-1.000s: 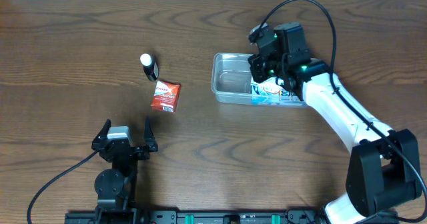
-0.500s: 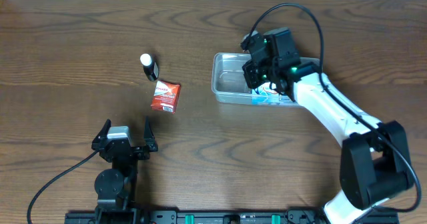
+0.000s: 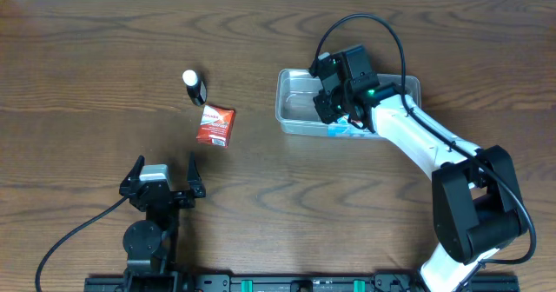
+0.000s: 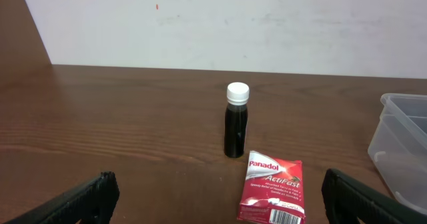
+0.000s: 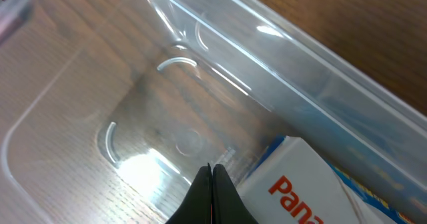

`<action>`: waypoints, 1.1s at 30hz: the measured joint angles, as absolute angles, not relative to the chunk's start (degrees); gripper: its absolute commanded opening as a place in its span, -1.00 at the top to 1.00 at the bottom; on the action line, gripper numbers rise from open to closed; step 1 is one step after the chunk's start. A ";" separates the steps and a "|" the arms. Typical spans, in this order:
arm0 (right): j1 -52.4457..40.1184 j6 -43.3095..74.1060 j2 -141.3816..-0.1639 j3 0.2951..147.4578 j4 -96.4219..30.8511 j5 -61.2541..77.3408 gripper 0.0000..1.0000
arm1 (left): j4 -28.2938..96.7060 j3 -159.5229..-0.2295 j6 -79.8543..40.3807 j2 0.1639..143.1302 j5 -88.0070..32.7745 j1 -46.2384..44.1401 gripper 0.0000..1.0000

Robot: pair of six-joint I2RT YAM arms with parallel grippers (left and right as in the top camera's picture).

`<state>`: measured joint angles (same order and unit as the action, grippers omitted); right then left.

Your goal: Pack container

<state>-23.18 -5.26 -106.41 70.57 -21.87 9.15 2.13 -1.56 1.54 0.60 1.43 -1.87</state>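
**Packing the tub: one box in, two items out**

The table [image 3: 104, 49] carries the container [image 3: 298, 109] right of centre, clear and shallow. The right gripper [image 3: 333, 102] hangs low inside it, fingers pinched together on nothing, just beside the white-and-blue box [image 5: 307, 184] lying on the tub floor. The left gripper [image 3: 165, 167] rests spread wide near the front edge. To do this well, I judge the right arm should lift clear of the rim before reaching left for the red packet [image 3: 215, 124], then the black bottle [image 3: 196, 89], without dragging the tub. Since a second ago, the right arm has moved down toward the tub floor, covering more of the box.
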 measured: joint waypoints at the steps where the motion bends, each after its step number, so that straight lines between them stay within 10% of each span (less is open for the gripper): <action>1: -23.18 -5.28 -106.45 70.57 -21.89 8.97 0.98 | 2.13 -1.56 1.54 0.60 1.43 -1.87 -0.96; 33: -23.40 -6.59 -109.40 75.11 -30.13 2.90 0.98 | 2.13 -1.56 1.54 0.62 1.43 -1.87 -0.96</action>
